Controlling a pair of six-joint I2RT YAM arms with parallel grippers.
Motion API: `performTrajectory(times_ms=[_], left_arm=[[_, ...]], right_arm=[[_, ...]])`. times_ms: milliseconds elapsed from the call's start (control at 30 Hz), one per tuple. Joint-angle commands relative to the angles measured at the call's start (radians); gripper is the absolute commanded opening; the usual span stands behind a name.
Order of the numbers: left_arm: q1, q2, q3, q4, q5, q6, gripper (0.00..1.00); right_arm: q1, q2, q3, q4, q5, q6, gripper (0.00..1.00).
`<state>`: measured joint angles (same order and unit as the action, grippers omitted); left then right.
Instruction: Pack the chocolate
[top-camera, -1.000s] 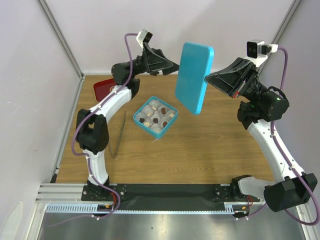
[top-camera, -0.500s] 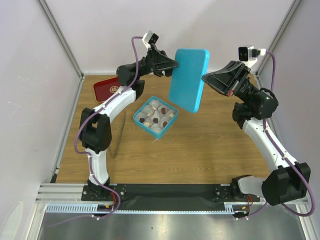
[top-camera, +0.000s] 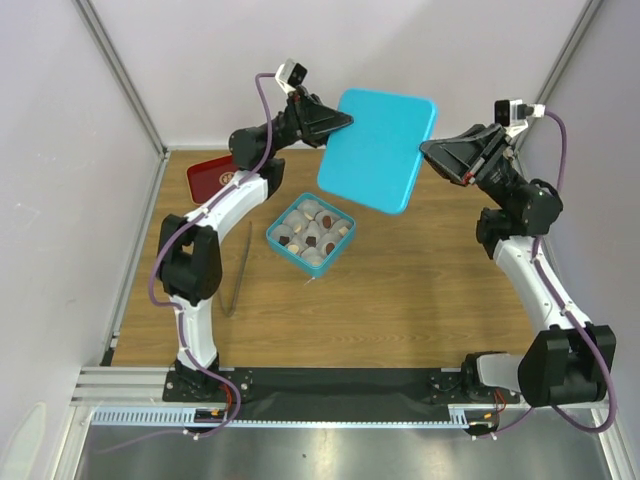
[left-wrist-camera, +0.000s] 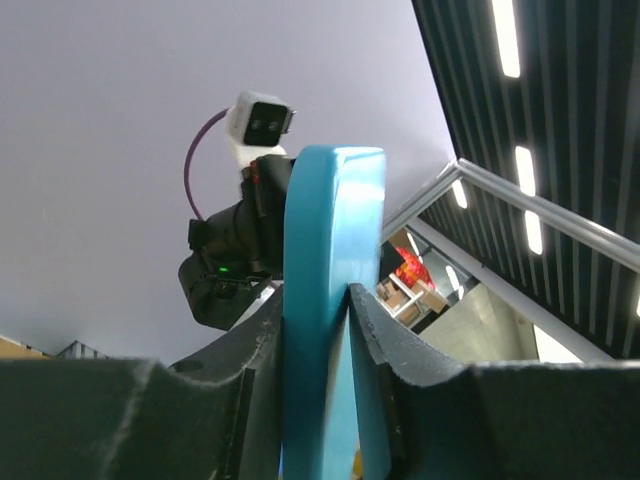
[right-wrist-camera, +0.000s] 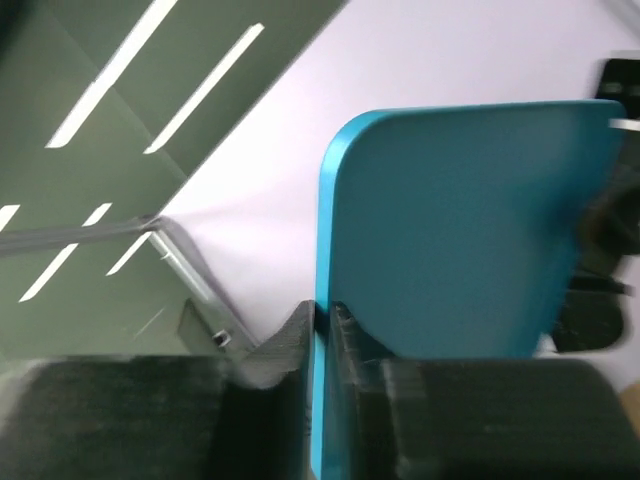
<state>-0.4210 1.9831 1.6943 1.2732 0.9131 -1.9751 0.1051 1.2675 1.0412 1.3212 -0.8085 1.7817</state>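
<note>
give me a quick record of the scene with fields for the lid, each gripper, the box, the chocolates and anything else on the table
lid: teal, tilted, held in the air
left gripper: clamped on the lid's left edge
right gripper: lid's right edge between its fingers
box: teal, open, on the table
chocolates: in the box, in white paper cups
other: red tray back left; tongs left of the box

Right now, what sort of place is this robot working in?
Likely a robotics lab cell: left arm and right arm bolted to a wooden table, plain white walls with metal rails, ceiling strip lights.
</note>
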Motion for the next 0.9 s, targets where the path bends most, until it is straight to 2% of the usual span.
performTrajectory(times_ms=[0,33,100,200,400,467,600,667,767,867], left_arm=[[-0.004,-0.012,-0.001,0.436,-0.034,-0.142,0.0],[0.002,-0.015,-0.019,0.431,-0.043,-0.139,0.0],[0.019,-0.03,-0.045,0.411,-0.051,-0.124,0.0],[0.045,-0.073,-0.129,0.343,-0.054,-0.059,0.0],[0.096,-0.179,-0.309,0.131,-0.059,0.115,0.01],[0.12,-0.214,-0.366,0.057,-0.072,0.178,0.0],[0.171,-0.338,-0.546,-0.263,-0.152,0.442,0.0],[0.192,-0.404,-0.611,-0.36,-0.248,0.501,0.0],[0.208,-0.457,-0.737,-0.368,-0.345,0.472,0.0],[0.211,-0.484,-0.84,-0.321,-0.456,0.42,0.0]], right_arm=[[-0.034,-0.013,-0.015,-0.25,-0.066,-0.186,0.34],[-0.047,-0.038,-0.013,-0.407,-0.066,-0.23,0.4],[-0.076,-0.062,-0.01,-0.604,-0.057,-0.365,0.53],[-0.123,-0.108,-0.004,-0.806,-0.029,-0.493,0.67],[-0.157,-0.201,0.016,-1.175,0.11,-0.712,0.86],[-0.154,-0.22,0.013,-1.237,0.143,-0.748,0.88],[-0.11,-0.237,-0.052,-1.306,0.221,-0.812,0.91],[-0.019,-0.223,-0.076,-1.317,0.282,-0.827,0.9],[0.105,-0.174,-0.119,-1.294,0.353,-0.8,0.89],[0.209,-0.126,-0.167,-1.155,0.417,-0.694,0.88]])
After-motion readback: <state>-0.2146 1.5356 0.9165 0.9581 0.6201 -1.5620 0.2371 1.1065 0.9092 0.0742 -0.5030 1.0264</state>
